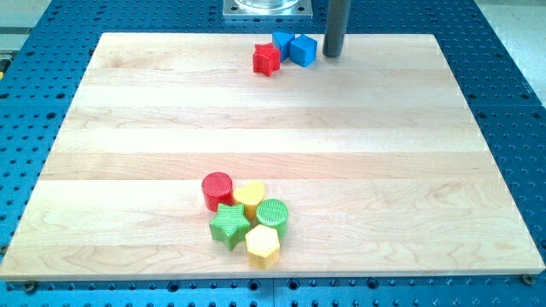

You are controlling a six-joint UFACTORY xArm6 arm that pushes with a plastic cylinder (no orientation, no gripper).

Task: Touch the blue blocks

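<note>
my tip (333, 55) is down on the wooden board (273, 128) near its top edge, a little to the view's right of centre. i have no fingers on this rig, only the straight dark rod, so there is nothing to be apart, together or clamped on anything.

the blue cube (303, 49) sits just to the view's left of my tip, very near it; i cannot tell whether they touch. a second blue block (281, 41), its shape unclear, sits behind and to the left of the cube, touching it, close to the board's top edge. a red star (267, 59) rests against these two on their left.

well apart, near the board's bottom edge and left of centre, a second cluster is packed together: a red cylinder (217, 189) at its upper left, a yellow block (250, 195) beside it, a green cylinder (273, 213), a green star (229, 224) and a yellow hexagon (263, 245) closest to the bottom edge.

the board lies on a blue perforated table (512, 85).
</note>
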